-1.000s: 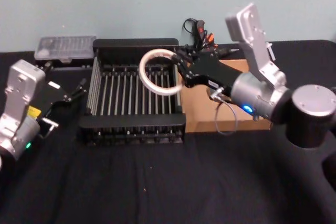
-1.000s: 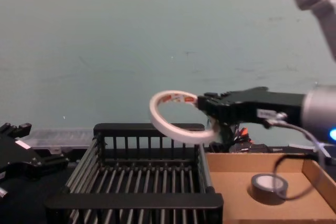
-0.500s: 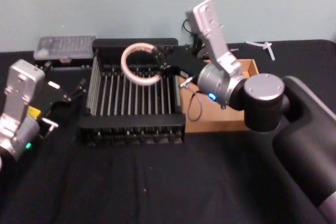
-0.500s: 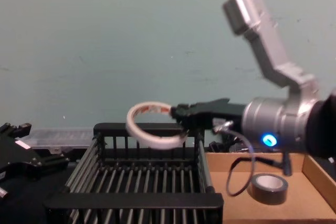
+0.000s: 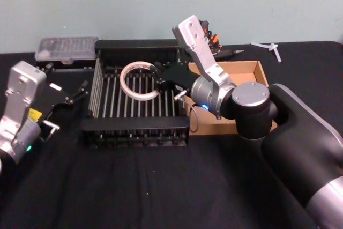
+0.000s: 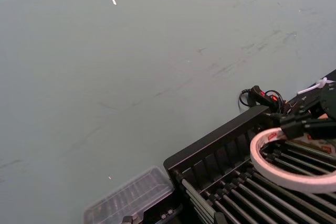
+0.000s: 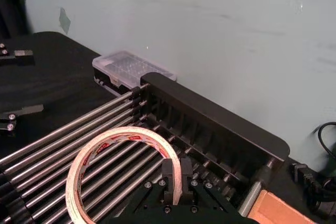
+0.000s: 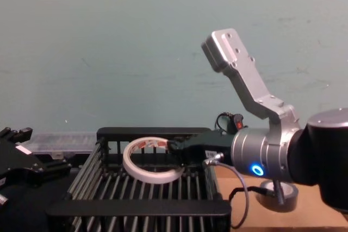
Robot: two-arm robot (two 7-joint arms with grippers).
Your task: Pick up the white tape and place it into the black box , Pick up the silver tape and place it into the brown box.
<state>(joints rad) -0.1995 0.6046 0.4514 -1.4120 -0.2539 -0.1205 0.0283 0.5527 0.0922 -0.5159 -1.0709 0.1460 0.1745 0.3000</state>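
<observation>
My right gripper (image 5: 158, 81) is shut on the near wall of the white tape (image 5: 138, 65), a thin cream ring with red print inside. It holds the ring tilted, over the black box (image 5: 134, 123) at about rim height, well above the slatted floor. The right wrist view shows both fingers clamped on the white tape (image 7: 121, 134). In the chest view the silver tape (image 8: 285, 198) lies in the brown box (image 8: 310, 222), half hidden behind the right arm. The brown box (image 5: 244, 71) stands against the black box's right side. My left gripper (image 5: 75, 94) is parked open, left of the black box.
A clear plastic case (image 5: 67, 49) lies behind the black box's left corner. Black cables and a plug (image 5: 206, 33) sit behind the brown box, and a white zip tie (image 5: 268, 46) lies far right. Black cloth covers the table in front.
My right arm has swung left and down, carrying the white tape from above the black box's right rim to over the middle of the box, at about rim height. The left arm has not moved.
</observation>
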